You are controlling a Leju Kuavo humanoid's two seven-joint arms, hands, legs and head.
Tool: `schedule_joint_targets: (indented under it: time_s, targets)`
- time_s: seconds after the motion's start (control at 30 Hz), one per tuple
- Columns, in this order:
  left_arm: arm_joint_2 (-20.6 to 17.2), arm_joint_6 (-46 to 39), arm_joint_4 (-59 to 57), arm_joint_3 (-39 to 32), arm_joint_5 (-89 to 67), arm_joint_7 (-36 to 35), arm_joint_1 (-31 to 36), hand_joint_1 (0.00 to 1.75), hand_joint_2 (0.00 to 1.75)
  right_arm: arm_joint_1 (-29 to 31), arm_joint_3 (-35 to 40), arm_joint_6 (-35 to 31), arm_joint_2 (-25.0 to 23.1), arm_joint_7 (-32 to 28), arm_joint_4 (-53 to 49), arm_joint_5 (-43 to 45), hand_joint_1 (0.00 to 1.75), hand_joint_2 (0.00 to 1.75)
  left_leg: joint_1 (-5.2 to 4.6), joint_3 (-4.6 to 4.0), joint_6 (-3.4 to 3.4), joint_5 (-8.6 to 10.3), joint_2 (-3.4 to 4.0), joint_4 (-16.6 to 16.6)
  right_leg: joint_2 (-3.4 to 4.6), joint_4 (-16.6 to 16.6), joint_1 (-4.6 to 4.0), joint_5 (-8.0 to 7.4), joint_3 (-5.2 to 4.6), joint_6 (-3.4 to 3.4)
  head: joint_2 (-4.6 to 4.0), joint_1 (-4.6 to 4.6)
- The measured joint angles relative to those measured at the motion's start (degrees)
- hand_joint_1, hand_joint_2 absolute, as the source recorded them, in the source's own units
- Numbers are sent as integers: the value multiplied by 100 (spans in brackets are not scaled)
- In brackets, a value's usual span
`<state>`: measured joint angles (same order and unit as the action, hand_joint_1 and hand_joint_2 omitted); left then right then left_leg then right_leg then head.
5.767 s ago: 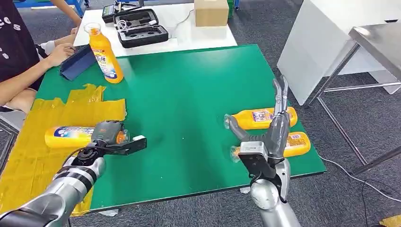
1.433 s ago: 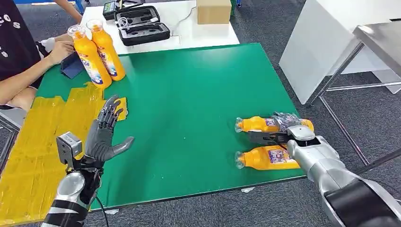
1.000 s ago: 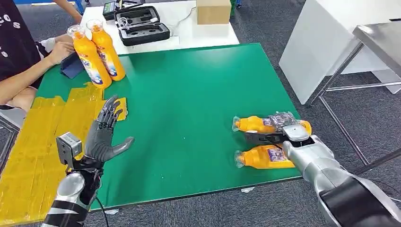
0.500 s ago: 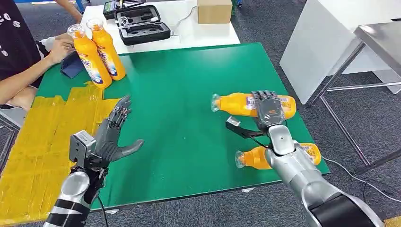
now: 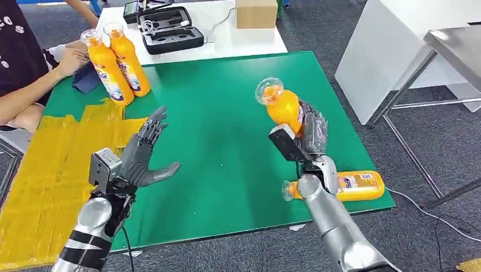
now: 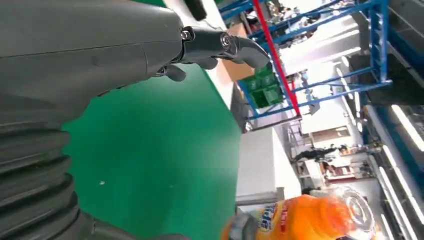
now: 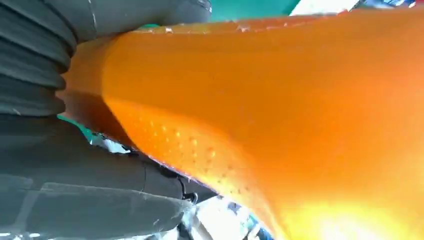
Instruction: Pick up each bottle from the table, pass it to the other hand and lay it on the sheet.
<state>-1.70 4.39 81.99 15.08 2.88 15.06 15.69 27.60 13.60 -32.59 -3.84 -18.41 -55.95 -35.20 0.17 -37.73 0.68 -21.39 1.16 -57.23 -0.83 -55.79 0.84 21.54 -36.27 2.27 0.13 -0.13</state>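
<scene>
My right hand (image 5: 309, 136) grips 1 orange bottle (image 5: 282, 106) around its body and holds it up above the right half of the green tabletop (image 5: 227, 113), tilted, with its clear cap toward the far left; in the right wrist view that bottle's orange body (image 7: 280, 110) presses right against the palm. My left hand (image 5: 142, 158) is raised over the near left part of the tabletop with its fingers spread wide and its thumb stuck out to the right, holding nothing, well apart from the held bottle. In the left wrist view I see the hand's dark fingers (image 6: 220, 45) reaching out over the green surface, and the held bottle (image 6: 300, 220) shows beyond it. A 2nd bottle (image 5: 346, 187) lies on its side at the near right edge of the tabletop, just beside my right forearm, cap pointing left. The yellow sheet (image 5: 39, 170) covers the left side of the tabletop, to the left of my left hand. At the far left corner 2 upright orange bottles (image 5: 116, 65) stand touching each other, next to a seated person's hand (image 5: 71, 56). Beyond the tabletop, an open black case (image 5: 170, 31) and a cardboard box (image 5: 256, 12) sit on a white table.
</scene>
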Motion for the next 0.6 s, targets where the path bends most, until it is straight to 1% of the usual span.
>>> schedule_joint_targets:
  time_s: [0.07, 0.2, 0.33, 0.6]
  targets:
    - [0, 0, -4, 37, 40, 0, 63, 0, 175, -3, 0, 261, -88, -92, -11, 323, 175, 175, 0, 1, 0, 0, 0, 0, 1, 0, 0, 0, 0, 0, 0, -4]
    - [0, 22, -80, 131, 166, 50, 212, 0, 175, 25, 0, 1035, -273, -282, 26, 1428, 175, 175, 0, -2, 0, 3, -3, 0, -3, 0, 0, 1, 1, 0, 0, -2]
    - [7, 35, -201, 199, 217, 72, 356, 0, 175, 105, 17, 1149, -416, -328, 142, 1616, 175, 175, 0, -1, 0, 3, -2, 0, -1, -1, -1, 0, 0, 0, 0, 0]
    - [4, 35, -302, 256, 223, 74, 422, 0, 175, 181, 26, 1171, -494, -360, 269, 1666, 175, 175, 0, -2, 0, 3, -2, 0, -2, 0, 0, 0, 0, 0, 0, 0]
